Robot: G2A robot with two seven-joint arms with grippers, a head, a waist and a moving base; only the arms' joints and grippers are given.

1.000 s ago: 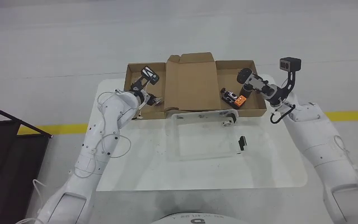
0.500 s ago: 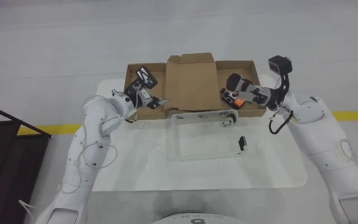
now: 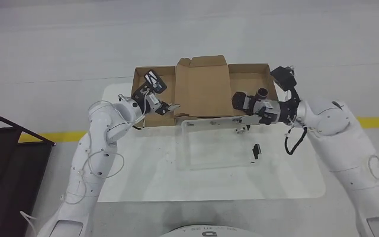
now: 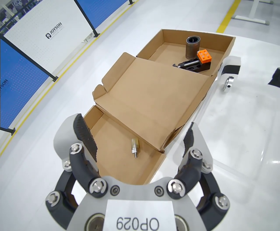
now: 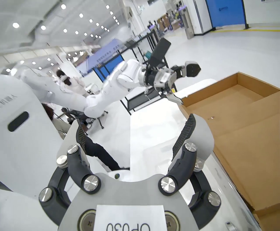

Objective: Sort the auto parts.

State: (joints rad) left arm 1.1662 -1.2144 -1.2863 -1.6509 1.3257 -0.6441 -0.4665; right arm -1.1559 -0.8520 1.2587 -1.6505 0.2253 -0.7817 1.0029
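Gaping wide, empty: left fingers (image 4: 84, 136), right fingers (image 5: 184, 133).

the floor (image 3: 177, 35) is pale grey and glossy. a yellow line (image 3: 68, 136) crosses it and shows on either side of the white table (image 3: 284, 183). a black rack (image 3: 21, 172) stands on the floor near the table. white and blue partition panels (image 4: 43, 37) on black feet stand beyond a yellow line. round lamps (image 5: 63, 6) dot the hall's white ceiling.
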